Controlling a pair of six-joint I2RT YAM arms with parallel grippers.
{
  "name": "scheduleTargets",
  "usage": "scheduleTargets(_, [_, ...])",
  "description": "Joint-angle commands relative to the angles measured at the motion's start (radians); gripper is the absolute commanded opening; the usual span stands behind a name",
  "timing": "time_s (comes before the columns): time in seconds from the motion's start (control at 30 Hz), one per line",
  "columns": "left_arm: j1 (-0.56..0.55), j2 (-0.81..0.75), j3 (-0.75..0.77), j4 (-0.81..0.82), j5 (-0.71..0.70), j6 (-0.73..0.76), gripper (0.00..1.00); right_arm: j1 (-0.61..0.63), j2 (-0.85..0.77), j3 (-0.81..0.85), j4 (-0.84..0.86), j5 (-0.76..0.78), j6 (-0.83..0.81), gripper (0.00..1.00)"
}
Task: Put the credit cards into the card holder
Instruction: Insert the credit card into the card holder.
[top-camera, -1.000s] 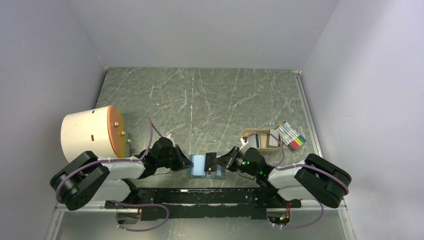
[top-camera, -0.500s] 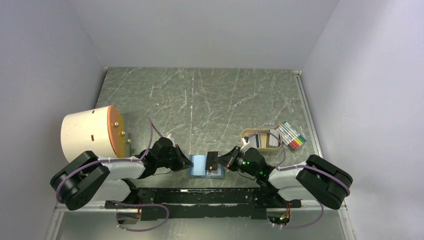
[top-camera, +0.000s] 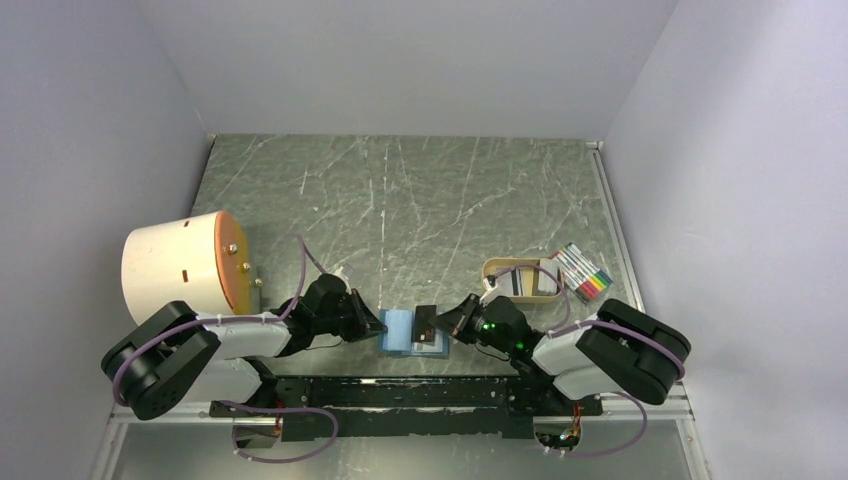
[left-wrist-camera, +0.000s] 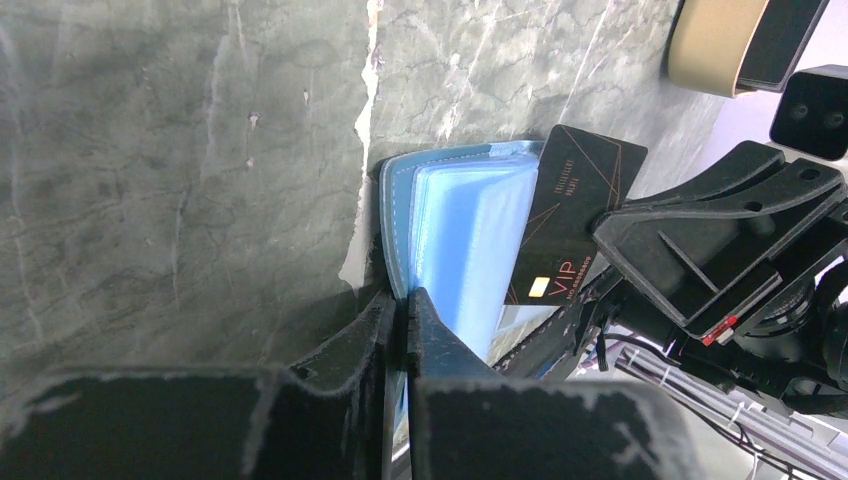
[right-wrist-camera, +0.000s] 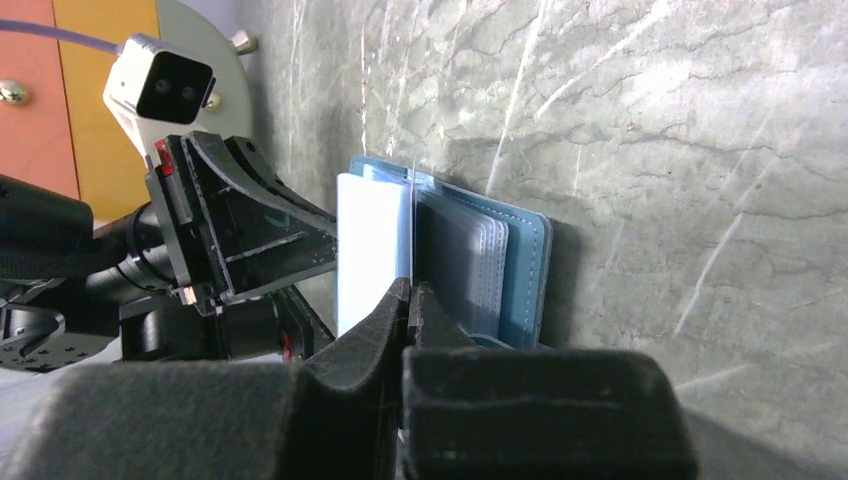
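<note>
From above, the holder (top-camera: 400, 331) lies open at the table's near edge, with a dark card (top-camera: 426, 322) over its right half. A second card (top-camera: 515, 283) sits in the tray (top-camera: 497, 268).

In the left wrist view, the left gripper (left-wrist-camera: 400, 305) is pinched on the holder's cover and should hold it firm.

In the right wrist view, the right gripper (right-wrist-camera: 412, 300) clamps the dark card edge-on above the sleeves. It should line the edge up with one sleeve mouth and slide in slowly without buckling the card.
</note>
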Motion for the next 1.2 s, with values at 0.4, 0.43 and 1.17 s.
scheduleTargets(0.4, [-0.007,0.015,0.018,-0.072,-0.033,0.034,0.09,0.006,-0.005,-0.032,0.061,-0.017,0.006,0.00])
scheduleTargets(0.43, [-0.006,0.017,0.019,-0.073,-0.033,0.034,0.09,0.006,-0.008,-0.031,0.051,-0.018,0.003,0.00])
scheduleTargets(1.17, [-0.007,-0.022,-0.015,-0.066,-0.039,0.010,0.09,0.008,0.141,-0.057,0.197,-0.081,0.054,0.00])
